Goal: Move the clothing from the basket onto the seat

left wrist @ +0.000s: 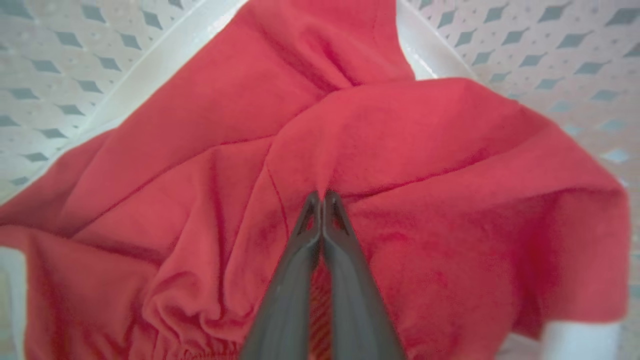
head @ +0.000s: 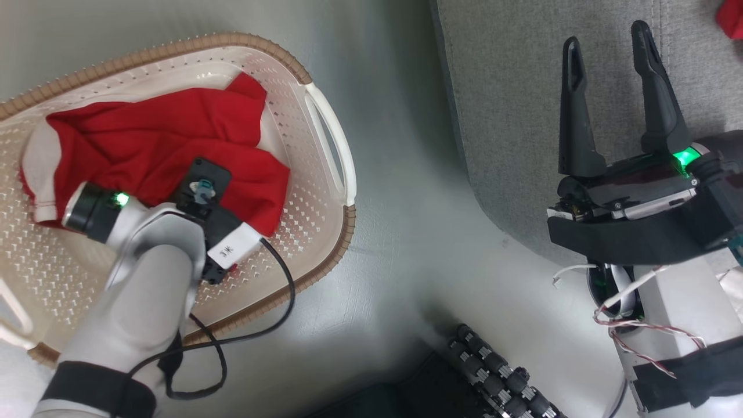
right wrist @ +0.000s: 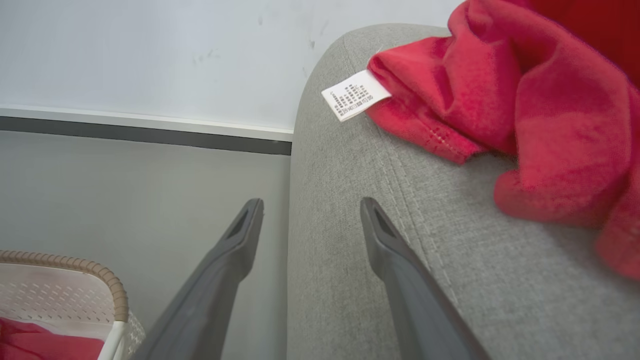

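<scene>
A red piece of clothing (head: pixel 162 139) with white panels lies crumpled in the cream basket (head: pixel 325 116) on the floor. My left arm reaches down into the basket. In the left wrist view my left gripper (left wrist: pixel 320 198) is shut, its tips pinching a fold of the red clothing (left wrist: pixel 425 150). My right gripper (head: pixel 609 40) stands open with nothing in it over the edge of the grey seat (head: pixel 511 87). The right wrist view shows that gripper (right wrist: pixel 310 205) near the seat's rounded edge (right wrist: pixel 350 170). Another red piece (right wrist: pixel 540 100) with a white care label (right wrist: pixel 355 95) lies on the seat.
The basket stands on the grey floor (head: pixel 406 232) left of the seat. A black cable (head: pixel 278 302) loops from my left arm over the basket rim. A black ribbed part (head: pixel 493 371) of my base shows at the bottom. A pale wall with a dark baseboard (right wrist: pixel 150 135) lies beyond.
</scene>
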You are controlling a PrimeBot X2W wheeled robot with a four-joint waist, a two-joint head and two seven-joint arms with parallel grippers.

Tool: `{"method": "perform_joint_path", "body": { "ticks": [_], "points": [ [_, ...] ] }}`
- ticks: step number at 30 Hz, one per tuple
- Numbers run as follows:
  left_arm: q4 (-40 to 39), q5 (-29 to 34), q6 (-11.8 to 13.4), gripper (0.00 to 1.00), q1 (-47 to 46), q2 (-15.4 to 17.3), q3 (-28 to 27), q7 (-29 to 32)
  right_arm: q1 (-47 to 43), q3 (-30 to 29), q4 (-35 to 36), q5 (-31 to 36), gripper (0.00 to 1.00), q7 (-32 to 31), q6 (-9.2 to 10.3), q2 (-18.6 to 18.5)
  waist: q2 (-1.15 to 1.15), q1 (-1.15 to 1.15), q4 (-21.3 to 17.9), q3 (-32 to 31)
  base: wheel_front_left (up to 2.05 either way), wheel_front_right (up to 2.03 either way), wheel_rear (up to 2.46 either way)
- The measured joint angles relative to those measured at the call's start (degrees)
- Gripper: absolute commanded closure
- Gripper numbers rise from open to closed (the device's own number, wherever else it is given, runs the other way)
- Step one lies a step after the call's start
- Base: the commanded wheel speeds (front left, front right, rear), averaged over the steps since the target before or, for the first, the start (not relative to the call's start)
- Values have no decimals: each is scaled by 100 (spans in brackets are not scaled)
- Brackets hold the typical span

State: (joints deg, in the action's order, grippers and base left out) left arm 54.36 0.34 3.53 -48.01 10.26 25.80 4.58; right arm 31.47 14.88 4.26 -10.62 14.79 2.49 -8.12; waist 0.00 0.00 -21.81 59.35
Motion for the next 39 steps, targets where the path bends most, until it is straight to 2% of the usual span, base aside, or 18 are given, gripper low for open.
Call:
{"method": "perform_joint_path", "body": {
  "ticks": [10, 20, 39],
  "points": [
    [-145, -286, -60, 100, -9, -494, -81, -934, 90, -146, -543, 7, 0, -2, -100, 31, 0, 0, 196, -477, 0, 0, 0],
    [-428, -423, -360, 100, 35, -660, 46, -1703, -38, -320, -927, 59, 0, -2, -149, -144, 0, 0, 542, -1123, 0, 0, 0],
    [-1082, -944, -632, 100, 398, -756, 46, -1883, -551, -550, -1503, 66, 0, -4, -250, -358, 0, -1, 1414, -2495, 0, 0, 0]
  ]
}}
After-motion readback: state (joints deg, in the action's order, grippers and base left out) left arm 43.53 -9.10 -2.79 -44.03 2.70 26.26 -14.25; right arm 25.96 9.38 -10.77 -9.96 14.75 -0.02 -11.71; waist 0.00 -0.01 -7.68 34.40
